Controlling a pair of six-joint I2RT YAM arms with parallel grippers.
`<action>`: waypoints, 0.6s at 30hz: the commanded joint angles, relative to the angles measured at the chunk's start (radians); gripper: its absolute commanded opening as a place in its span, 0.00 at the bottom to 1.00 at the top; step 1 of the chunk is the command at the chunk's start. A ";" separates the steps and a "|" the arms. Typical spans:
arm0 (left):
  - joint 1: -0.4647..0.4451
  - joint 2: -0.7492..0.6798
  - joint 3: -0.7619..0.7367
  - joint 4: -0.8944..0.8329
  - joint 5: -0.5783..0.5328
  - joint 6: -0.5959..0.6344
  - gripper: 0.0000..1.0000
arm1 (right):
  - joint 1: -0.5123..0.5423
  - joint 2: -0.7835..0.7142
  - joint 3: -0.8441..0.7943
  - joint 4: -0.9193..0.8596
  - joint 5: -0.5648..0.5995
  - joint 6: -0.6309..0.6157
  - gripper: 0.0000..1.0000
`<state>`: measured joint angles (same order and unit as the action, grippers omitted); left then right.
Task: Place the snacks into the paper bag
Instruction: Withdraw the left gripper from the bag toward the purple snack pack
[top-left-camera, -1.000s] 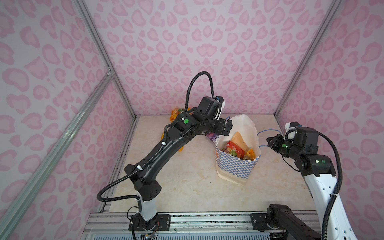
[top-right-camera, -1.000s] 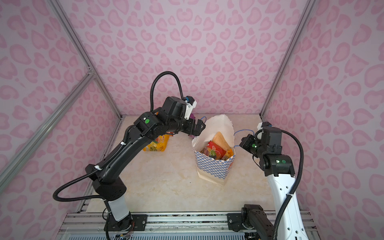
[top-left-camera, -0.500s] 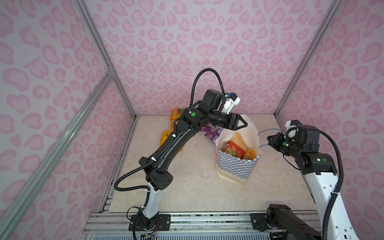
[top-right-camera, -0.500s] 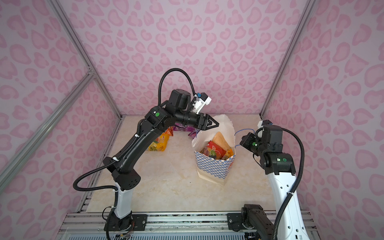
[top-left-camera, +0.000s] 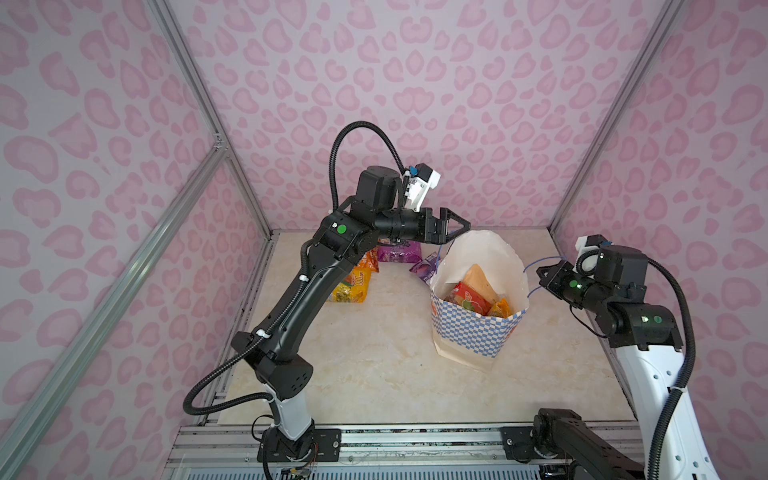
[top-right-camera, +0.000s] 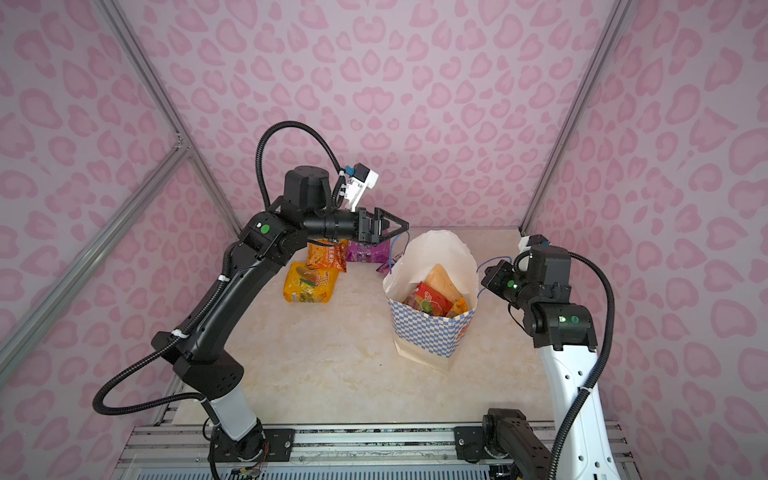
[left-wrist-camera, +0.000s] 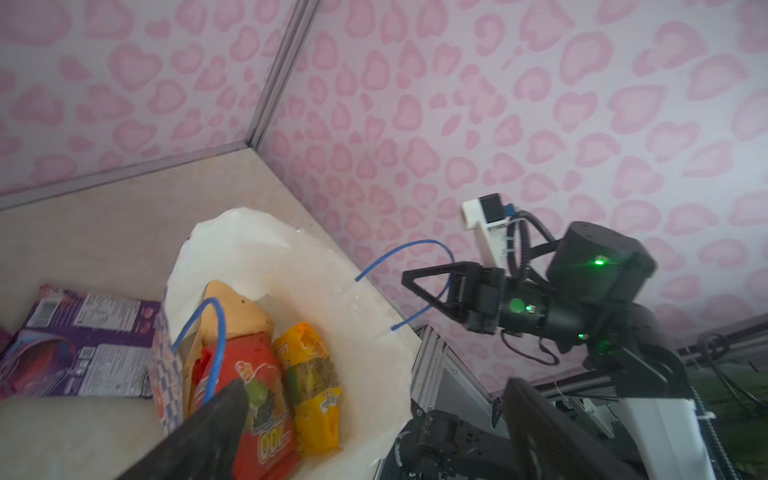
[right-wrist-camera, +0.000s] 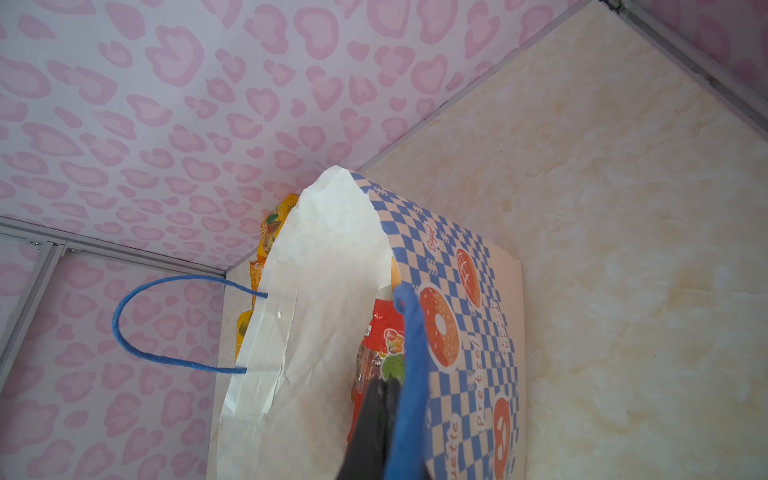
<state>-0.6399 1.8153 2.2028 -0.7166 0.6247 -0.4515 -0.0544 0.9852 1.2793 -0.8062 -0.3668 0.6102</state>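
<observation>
Currently, your left gripper (top-left-camera: 457, 230): fingers spread, empty, paper bag (top-left-camera: 473, 332) mouth below the tips. Your right gripper (top-left-camera: 540, 275): fingers pinching the blue cord handle (right-wrist-camera: 411, 353), snacks (top-left-camera: 471, 297) beyond.

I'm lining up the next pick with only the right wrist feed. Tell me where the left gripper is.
Observer: The left gripper hangs open and empty by the top of the paper bag's far wall.
Operator: List the snacks outside the bag.
Observer: Five show: two yellow packets, an orange packet, a purple packet, and a second purple packet right beside the bag.
Operator: Now the bag's contents.
Observer: A tan pouch and a small yellow packet stand beside the red packet.
</observation>
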 joint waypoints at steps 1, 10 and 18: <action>0.018 0.048 -0.007 -0.006 0.081 0.072 0.97 | 0.001 0.001 -0.016 0.036 -0.009 0.006 0.00; 0.037 0.232 0.054 0.055 0.298 -0.003 0.98 | 0.001 0.001 -0.012 0.014 0.006 -0.010 0.00; -0.074 0.187 0.015 0.197 0.378 -0.111 0.98 | -0.001 0.022 -0.013 0.017 0.015 -0.022 0.00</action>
<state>-0.7097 2.0151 2.2234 -0.6315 0.9432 -0.4873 -0.0555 0.9974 1.2751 -0.8062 -0.3553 0.5987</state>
